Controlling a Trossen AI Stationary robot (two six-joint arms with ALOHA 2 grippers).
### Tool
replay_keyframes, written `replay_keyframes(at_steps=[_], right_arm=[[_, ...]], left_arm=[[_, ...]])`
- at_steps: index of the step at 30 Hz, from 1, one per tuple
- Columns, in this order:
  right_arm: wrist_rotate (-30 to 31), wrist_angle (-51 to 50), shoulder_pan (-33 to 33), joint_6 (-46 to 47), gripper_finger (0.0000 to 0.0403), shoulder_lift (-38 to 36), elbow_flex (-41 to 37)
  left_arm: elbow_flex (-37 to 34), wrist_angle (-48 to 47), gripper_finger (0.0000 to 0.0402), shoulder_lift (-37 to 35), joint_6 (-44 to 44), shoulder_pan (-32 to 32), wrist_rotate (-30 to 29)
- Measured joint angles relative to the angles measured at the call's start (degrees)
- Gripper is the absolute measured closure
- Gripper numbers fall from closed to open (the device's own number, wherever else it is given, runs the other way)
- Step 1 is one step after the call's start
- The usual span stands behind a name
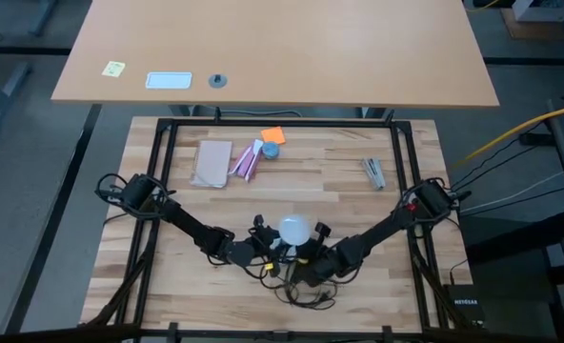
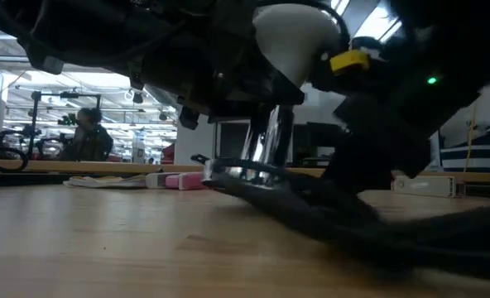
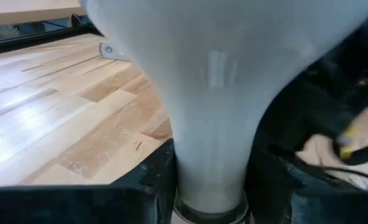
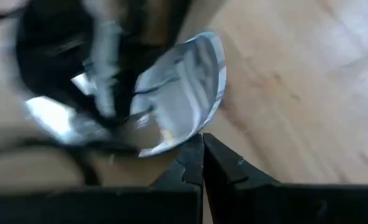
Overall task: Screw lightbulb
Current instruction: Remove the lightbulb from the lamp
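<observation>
- The screwing step was judged to be in hand: the lightbulb (image 1: 293,230) was held upright with its narrow neck down, directly over the silvery socket (image 4: 171,99), near the front edge of the wooden table (image 1: 377,210).
- The left gripper (image 1: 266,244) was seen just left of the lightbulb, its fingers (image 3: 153,180) pinched on the neck right above the metal base.
- The right gripper (image 4: 202,146) was seen just right of the lightbulb, low at the socket's rim, its fingers pressed together on nothing; whether the rim was touched could not be told.
- Both arms were reached inward and low, meeting at the lightbulb.
- For the next move, a turn about the lightbulb's axis was judged necessary, with the neck kept straight and the socket steadied against spinning on its dark cord (image 1: 306,291).
</observation>
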Motion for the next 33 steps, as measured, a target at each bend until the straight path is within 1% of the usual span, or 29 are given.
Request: replay_keyframes(at_steps=[8,14,18,20,22,26,29,31,33], right_arm=[[0.5,7.7,3.6,1.7,0.0398,0.0,0.0],[1.8,13.3,3.8,1.5,0.0398,-0.1,0.2],[3.5,13.1,3.8,-0.7,0.0398,-0.1,0.5],[4.6,11.4,4.1,-1.4,0.0398,-0.3,0.5],[5.6,7.5,4.1,-1.2,0.0398,-1.3,0.5],[7.8,-4.2,4.1,1.4,0.0398,-5.4,0.5],[11.5,-11.8,3.9,1.6,0.0398,-8.0,0.5],[14.6,-14.1,3.2,1.6,0.0398,-8.6,0.5],[14.8,-14.2,1.8,1.2,0.0398,-8.6,0.5]], left_arm=[[0.1,-2.9,0.0263,-0.1,0.1,0.4,-0.6],[0.1,-3.0,0.0263,-0.1,0.0,1.3,-0.2],[0.1,-3.1,0.0263,0.0,0.0,1.9,-0.1],[0.1,-3.1,0.0263,0.0,0.0,1.9,-0.1],[0.0,-3.2,0.0263,0.0,0.0,1.7,-0.1],[0.0,-3.2,0.0263,0.0,0.1,0.8,0.8],[0.0,-2.9,0.0263,0.0,0.1,-0.1,1.0],[0.0,-2.0,0.0263,0.1,0.1,-0.8,1.5],[-0.1,-0.8,0.0263,0.2,0.1,-1.4,2.0]])
